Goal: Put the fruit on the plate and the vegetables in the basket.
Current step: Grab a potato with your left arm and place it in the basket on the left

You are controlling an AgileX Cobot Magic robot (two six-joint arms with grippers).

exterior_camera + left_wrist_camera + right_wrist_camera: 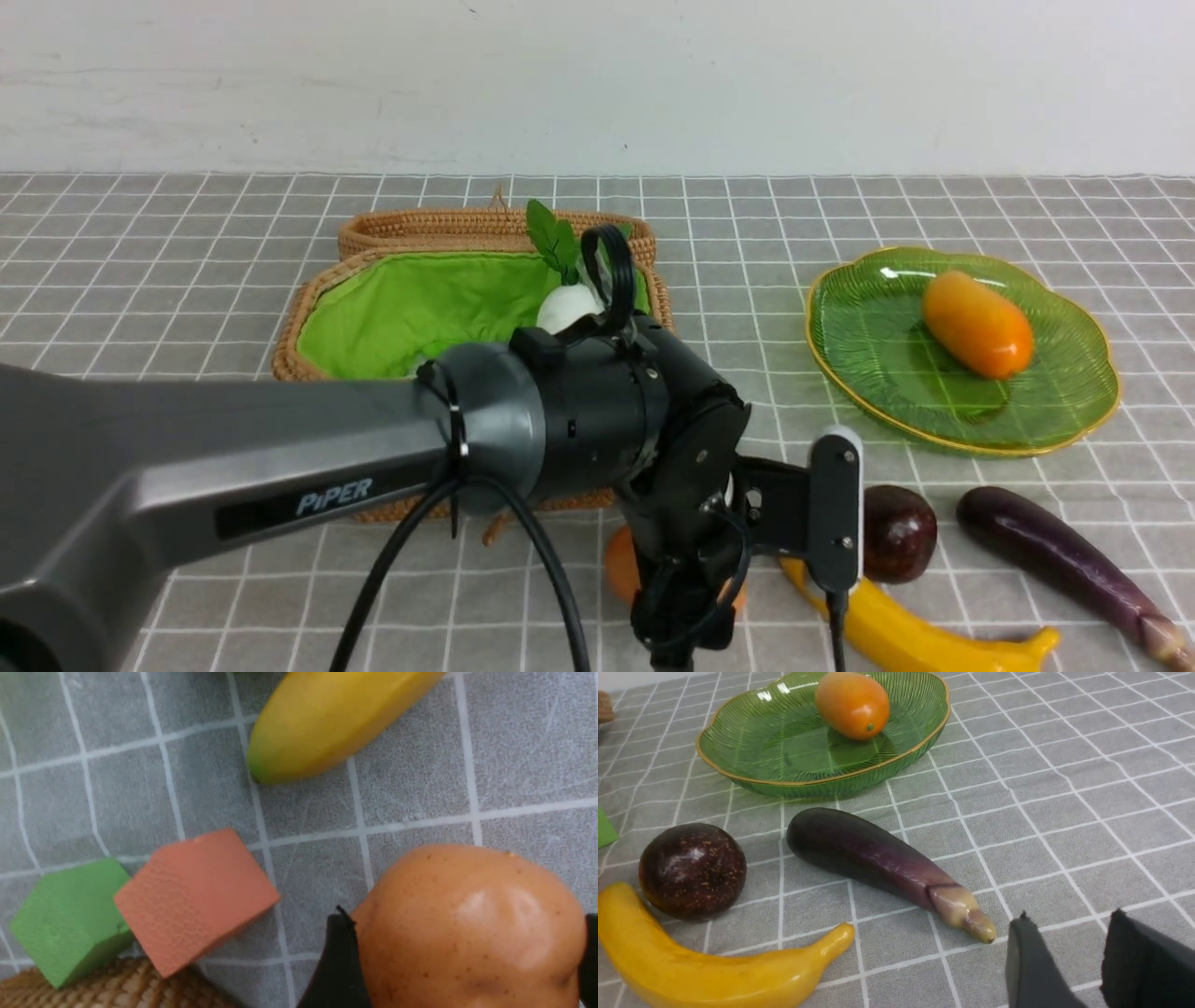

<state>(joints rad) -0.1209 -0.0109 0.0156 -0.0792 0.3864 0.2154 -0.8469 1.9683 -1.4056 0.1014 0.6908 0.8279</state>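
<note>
My left gripper (686, 644) is low over the table in front of the wicker basket (308, 308), with a black finger (338, 961) against each side of the tan-orange potato (467, 924), which rests on the cloth. A white radish (568, 306) lies in the basket's green lining. The orange-yellow mango (977, 324) lies on the green plate (822, 308). The banana (915, 635), the round maroon fruit (898, 533) and the purple eggplant (1055, 551) lie on the cloth in front of the plate. My right gripper (1070, 914) hangs open and holds nothing, just past the eggplant's (878, 863) stem end.
A green cube (70, 919) and an orange cube (196, 900) sit beside the basket's right end, close to the potato. The banana's tip (280, 760) lies just beyond them. My left arm hides the basket's front right part in the front view.
</note>
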